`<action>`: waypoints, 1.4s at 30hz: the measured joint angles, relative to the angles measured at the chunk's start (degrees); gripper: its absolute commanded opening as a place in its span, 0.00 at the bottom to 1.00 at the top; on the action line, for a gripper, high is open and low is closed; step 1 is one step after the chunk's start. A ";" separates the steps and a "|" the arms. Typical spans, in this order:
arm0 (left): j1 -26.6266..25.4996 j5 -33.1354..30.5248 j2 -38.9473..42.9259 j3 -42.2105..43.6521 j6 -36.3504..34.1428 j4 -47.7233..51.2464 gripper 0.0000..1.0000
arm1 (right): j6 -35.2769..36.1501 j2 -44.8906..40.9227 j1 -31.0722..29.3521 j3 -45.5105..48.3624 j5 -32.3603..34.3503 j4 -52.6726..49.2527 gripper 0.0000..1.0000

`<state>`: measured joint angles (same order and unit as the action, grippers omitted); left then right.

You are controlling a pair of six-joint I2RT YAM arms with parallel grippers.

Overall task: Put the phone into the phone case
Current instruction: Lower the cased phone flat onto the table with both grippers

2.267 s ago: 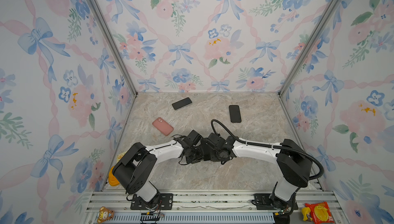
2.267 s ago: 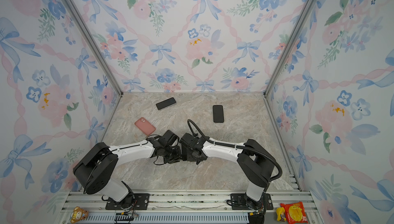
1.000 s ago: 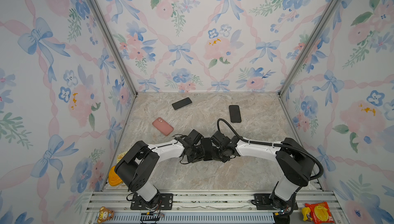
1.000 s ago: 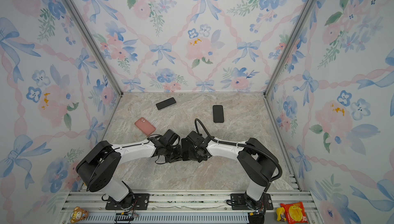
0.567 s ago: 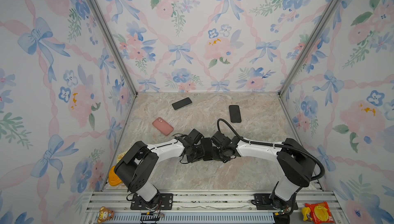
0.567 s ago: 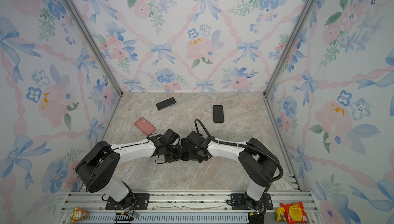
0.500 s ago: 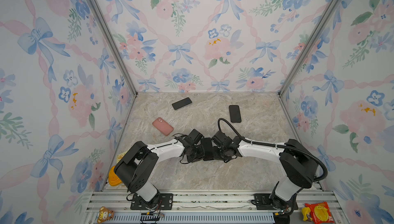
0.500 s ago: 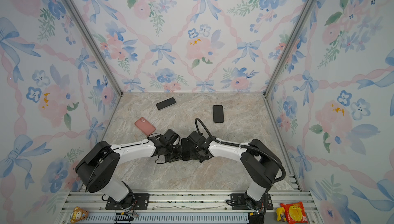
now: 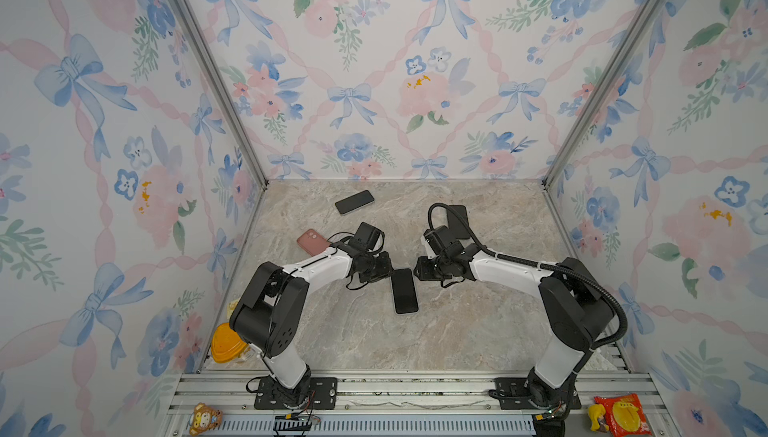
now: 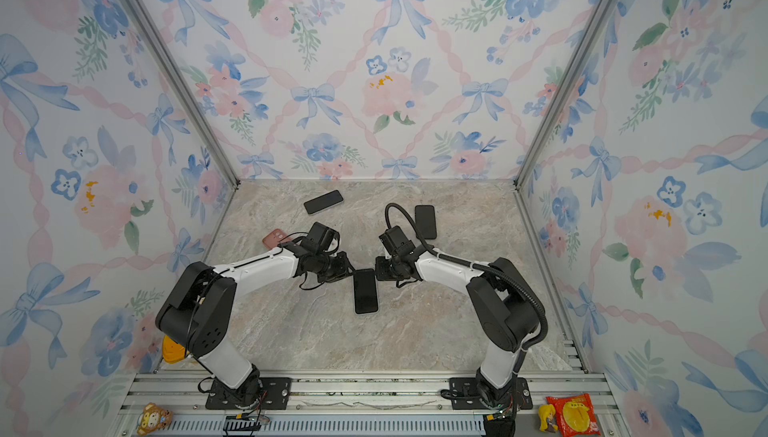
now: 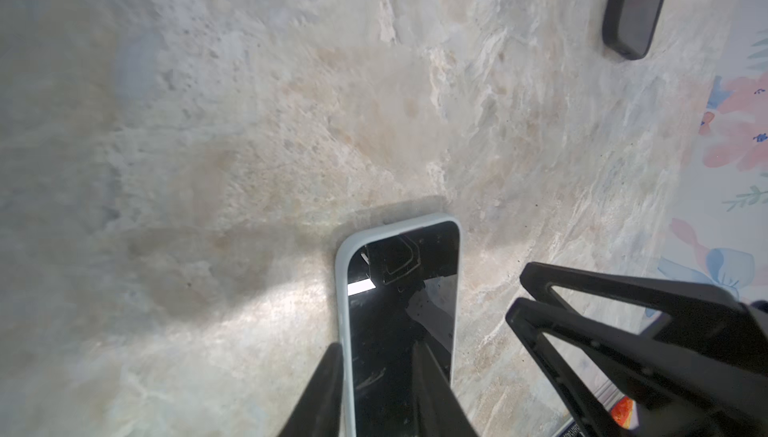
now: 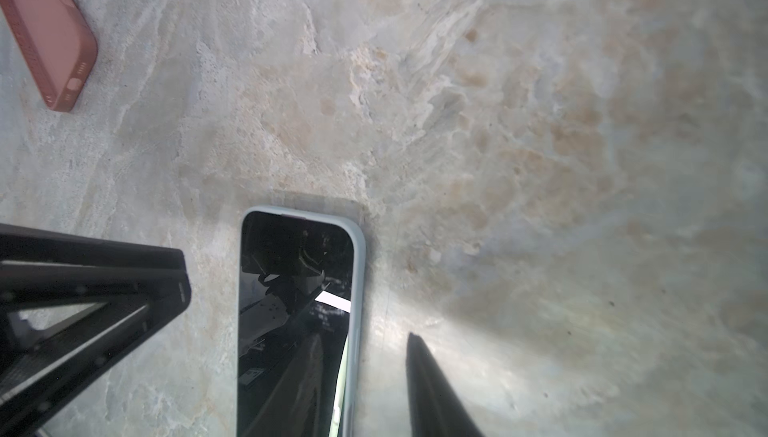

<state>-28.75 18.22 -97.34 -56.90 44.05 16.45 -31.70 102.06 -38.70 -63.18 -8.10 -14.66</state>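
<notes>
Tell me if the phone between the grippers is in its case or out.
In. A pale case rim wraps the edges of the phone in both wrist views.

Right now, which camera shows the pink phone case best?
Right wrist view: the pink phone case is close and sharp, though cropped. Both top views show it small, partly behind the left arm. Left wrist view misses it.

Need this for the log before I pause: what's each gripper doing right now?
The left gripper is open, holding nothing; the cased phone lies flat on the table.
The right gripper is open, holding nothing.
</notes>
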 measured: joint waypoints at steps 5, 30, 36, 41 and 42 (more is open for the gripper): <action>0.02 1.11 -3.93 -0.22 -2.03 0.44 0.30 | 1.36 3.23 1.07 -1.18 -3.30 1.75 0.40; -3.82 -0.87 -5.49 -2.36 -2.91 3.23 0.14 | -0.42 6.82 0.33 -2.91 -3.63 2.10 0.25; -3.78 -1.09 -2.71 0.55 -2.12 1.49 0.32 | -0.81 6.51 -2.91 -5.25 1.51 -3.32 0.61; -1.84 -2.64 4.94 5.84 -2.01 2.19 0.49 | -2.19 4.74 -7.63 -6.99 8.24 -8.39 0.79; -1.20 -2.89 6.12 6.75 -1.97 2.23 0.53 | -2.60 4.42 -8.37 -7.06 9.09 -9.09 0.81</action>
<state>-29.95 15.33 -91.22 -50.15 42.09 18.68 -34.30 106.48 -47.07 -70.24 0.99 -23.75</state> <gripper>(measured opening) 0.473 0.766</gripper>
